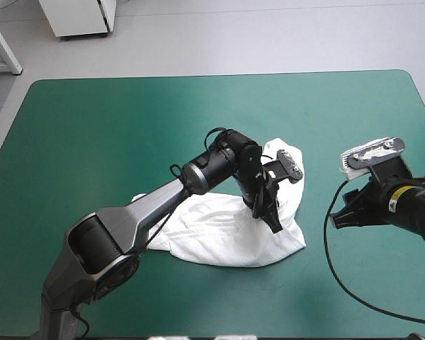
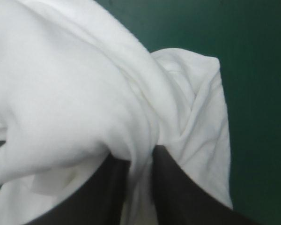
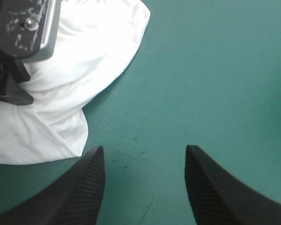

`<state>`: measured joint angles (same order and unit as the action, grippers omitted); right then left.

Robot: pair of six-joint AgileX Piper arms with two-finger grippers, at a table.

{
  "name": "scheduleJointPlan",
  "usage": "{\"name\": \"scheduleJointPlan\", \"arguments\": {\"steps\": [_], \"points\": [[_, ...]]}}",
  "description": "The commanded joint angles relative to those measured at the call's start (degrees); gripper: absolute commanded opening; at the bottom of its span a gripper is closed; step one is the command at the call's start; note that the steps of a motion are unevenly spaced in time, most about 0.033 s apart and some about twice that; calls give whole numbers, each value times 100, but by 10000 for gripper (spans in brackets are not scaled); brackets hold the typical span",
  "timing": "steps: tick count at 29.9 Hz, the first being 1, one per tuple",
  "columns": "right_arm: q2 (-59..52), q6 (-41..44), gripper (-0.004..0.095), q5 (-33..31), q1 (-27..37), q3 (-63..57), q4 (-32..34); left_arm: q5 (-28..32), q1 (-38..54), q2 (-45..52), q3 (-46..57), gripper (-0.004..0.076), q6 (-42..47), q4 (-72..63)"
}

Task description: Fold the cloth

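High view: crumpled T-shirt on teal-green cover, left claw pinching.

The white T-shirt — a crumpled heap, one fold bunched tight — lies about midway across the table.

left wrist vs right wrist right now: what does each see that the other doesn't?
Only left wrist: the left gripper from inside, its black fingers all but shut with a fold of the T-shirt pinched between them.
Only right wrist: the right gripper open, wide apart over bare teal-green cover, holding nothing, the shirt's edge ahead and off to one side.
Shared: the crumpled white T-shirt lying on the teal-green cover, and the left gripper at it, though the right wrist view sees only its outside.
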<state>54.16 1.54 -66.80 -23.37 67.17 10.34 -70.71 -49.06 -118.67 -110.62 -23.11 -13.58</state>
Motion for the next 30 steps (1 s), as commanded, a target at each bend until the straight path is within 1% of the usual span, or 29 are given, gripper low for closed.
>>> {"name": "scheduleJointPlan", "arguments": {"steps": [1,2,4,6,9,13,15,18,22,25,27,30], "points": [[-37,-93,486,230,42,170,87,-306,244,509,-175,328,151,-48],[-37,-154,486,230,42,170,87,-306,303,582,-175,391,223,-1],[-37,-154,486,230,42,170,107,-317,408,789,-175,472,408,192],[-37,-154,486,241,42,170,148,-317,494,1114,-175,512,588,453],[-28,-154,486,281,42,170,171,-317,664,1653,-123,514,771,802],[-28,-154,486,357,42,170,170,-317,991,2366,202,514,886,1417],[-28,-154,486,362,42,170,127,-317,1268,2624,448,514,928,1697],[4,-154,486,400,42,170,23,-307,1950,2915,1013,514,1012,1790],[105,-154,486,434,42,170,-86,-153,2846,3007,1870,514,859,1704],[223,-195,486,439,42,170,-86,91,3250,2944,2263,514,783,1441],[301,-215,486,461,42,170,-86,210,3400,2875,2434,515,731,1358],[406,-215,486,551,42,170,-122,225,3412,2749,2562,514,724,1390]]}}
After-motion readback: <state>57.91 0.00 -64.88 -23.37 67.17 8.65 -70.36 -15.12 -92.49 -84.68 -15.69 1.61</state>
